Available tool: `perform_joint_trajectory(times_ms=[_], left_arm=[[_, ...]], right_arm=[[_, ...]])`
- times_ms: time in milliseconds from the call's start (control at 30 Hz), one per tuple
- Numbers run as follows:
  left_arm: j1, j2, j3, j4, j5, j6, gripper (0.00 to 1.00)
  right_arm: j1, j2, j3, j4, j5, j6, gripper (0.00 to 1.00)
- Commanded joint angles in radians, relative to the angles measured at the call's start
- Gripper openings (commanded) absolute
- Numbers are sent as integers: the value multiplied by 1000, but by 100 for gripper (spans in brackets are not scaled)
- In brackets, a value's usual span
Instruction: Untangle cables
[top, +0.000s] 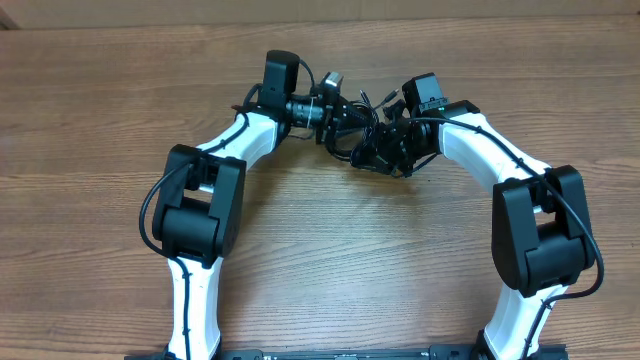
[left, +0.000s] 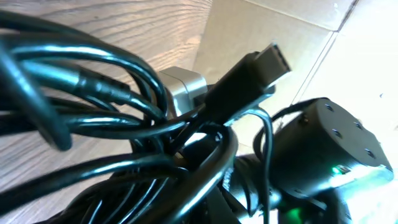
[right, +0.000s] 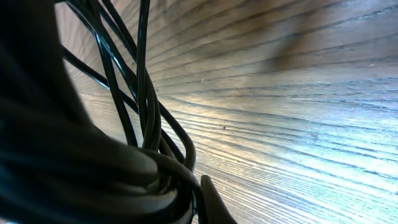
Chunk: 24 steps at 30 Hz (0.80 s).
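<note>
The cables (top: 362, 128) form one black tangle at the far middle of the table, between my two grippers. My left gripper (top: 328, 112) reaches into the tangle from the left and appears shut on it. In the left wrist view the cables (left: 124, 124) fill the frame, with a flat plug (left: 266, 63) sticking up and a grey connector block (left: 186, 87) behind; the fingers are hidden. My right gripper (top: 385, 150) holds the tangle from the right. In the right wrist view a thick bundle (right: 74, 162) presses against one fingertip (right: 212, 202).
The wooden table (top: 330, 250) lies bare in front of the arms. A beige wall (top: 500, 8) runs along its far edge. The right arm's black wrist with a green light (left: 323, 149) sits close to my left gripper.
</note>
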Motion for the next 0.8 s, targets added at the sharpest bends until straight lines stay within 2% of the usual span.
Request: perform_joint_trajectory(times_ms=[0,567,767], left_arm=[[60,-64,73,91,44,-12,4],[138,-64,73,112,96,-80,5],[152,-64,73,225,123,-180,4]], right_arm=[[54,62,-85,-72,-6,-5,4],[54,62,-85,-66,23,-13,4],[54,62,-85,-66,31,-31,4]])
